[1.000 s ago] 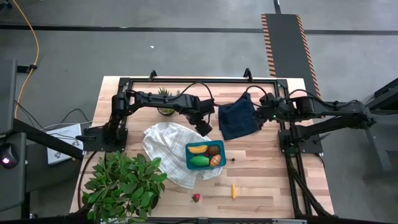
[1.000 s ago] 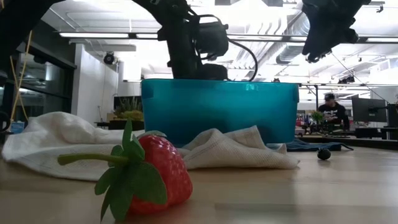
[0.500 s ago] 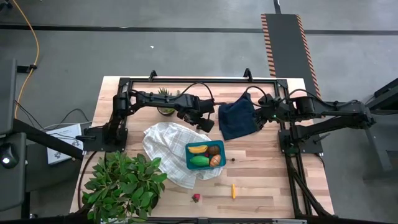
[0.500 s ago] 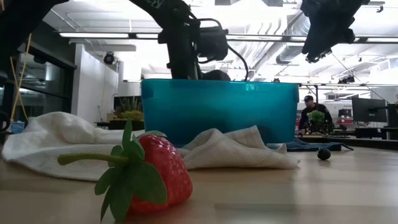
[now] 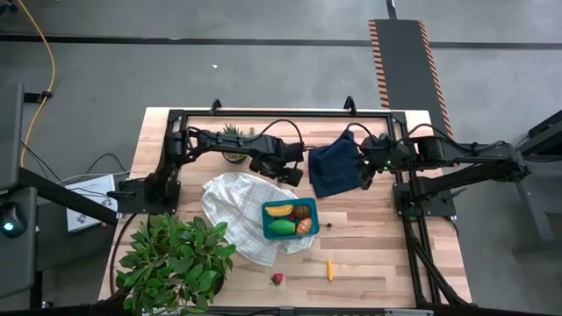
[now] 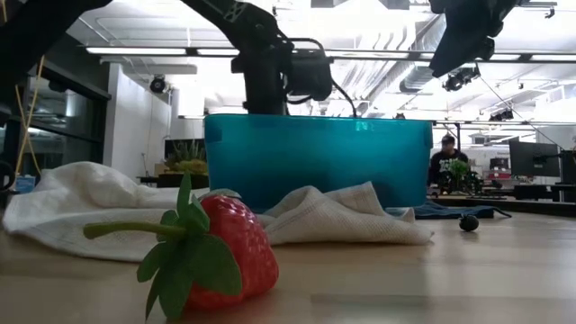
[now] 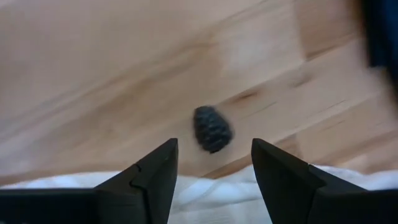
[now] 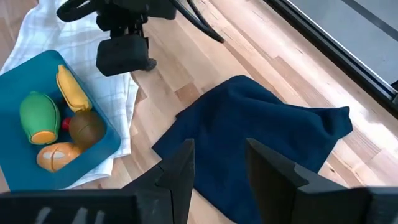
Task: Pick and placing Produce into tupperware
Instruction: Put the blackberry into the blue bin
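Now the left gripper [image 5: 291, 178] sits just above centre in the high view, over bare counter [image 5: 369, 254] between the white cloth [image 5: 230, 204] and the navy cloth [image 5: 336, 167]. Its wrist view shows the fingers [image 7: 149, 177] parted with nothing between them, and a dark berry [image 7: 212, 129] lying on the wood just beyond the tips, beside the white cloth's edge.

The right gripper [image 5: 366, 175] hangs right of centre in the high view, at the right edge of the navy cloth. Its own camera shows the two fingers [image 8: 180, 171] standing moderately apart and empty above the navy cloth [image 8: 261, 149].

The box [image 5: 290, 219] rests at the middle of the high view on the lower right part of the white cloth, open on top. Inside lie a banana [image 5: 279, 210], a brown round fruit [image 5: 302, 211], a green fruit [image 5: 281, 226] and an orange wedge [image 5: 304, 226]; the right wrist view shows the same four, with a bit of red between them that I cannot identify.

Still out on the counter are a second berry [image 5: 329, 225] just right of the box, a carrot [image 5: 330, 269] lower down, and a strawberry [image 5: 277, 279] near the bottom edge, which fills the foreground of the low view [image 6: 211, 256] in front of the box [image 6: 315, 157].

A leafy plant [image 5: 176, 254] fills the lower left, and a small succulent [image 5: 233, 133] stands at the upper left behind the left arm. In the low view a person [image 6: 443, 162] is far off at the right.
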Controlling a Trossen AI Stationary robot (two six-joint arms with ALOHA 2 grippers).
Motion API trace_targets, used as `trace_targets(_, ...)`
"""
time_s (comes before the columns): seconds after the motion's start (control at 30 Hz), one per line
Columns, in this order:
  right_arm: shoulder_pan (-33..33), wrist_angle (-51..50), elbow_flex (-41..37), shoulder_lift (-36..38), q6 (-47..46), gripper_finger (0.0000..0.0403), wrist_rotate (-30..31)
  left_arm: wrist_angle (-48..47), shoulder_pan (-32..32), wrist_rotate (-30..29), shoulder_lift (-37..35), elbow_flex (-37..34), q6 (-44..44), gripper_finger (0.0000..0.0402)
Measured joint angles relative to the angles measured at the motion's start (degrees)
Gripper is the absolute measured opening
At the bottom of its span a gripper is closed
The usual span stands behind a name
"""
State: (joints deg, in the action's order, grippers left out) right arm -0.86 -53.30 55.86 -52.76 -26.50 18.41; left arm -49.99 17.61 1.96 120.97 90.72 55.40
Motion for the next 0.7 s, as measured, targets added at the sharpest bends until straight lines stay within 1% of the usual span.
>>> trace_targets(0.2,0.0,0.4,0.0,0.0,0.0,0.0133,0.0,0.3,0.0,0.3,0.9,0.0,0.0,0.0177)
trace_targets(0.33,0.0,0.5,0.0,0.0,-0.4,0.0133,-0.5,0.4,0.0,-1.3,0.9,0.1,0.0,0.0170)
trace_targets(0.5,0.0,0.5,0.0,0.0,-0.4,0.0133,-0.6,0.6,0.0,-1.6,0.9,0.1,-0.1,0.0162)
trace_targets(0.7,0.0,1.3,0.0,0.0,-0.6,0.0133,-0.6,0.5,0.0,-3.1,0.9,0.1,-2.1,0.0154)
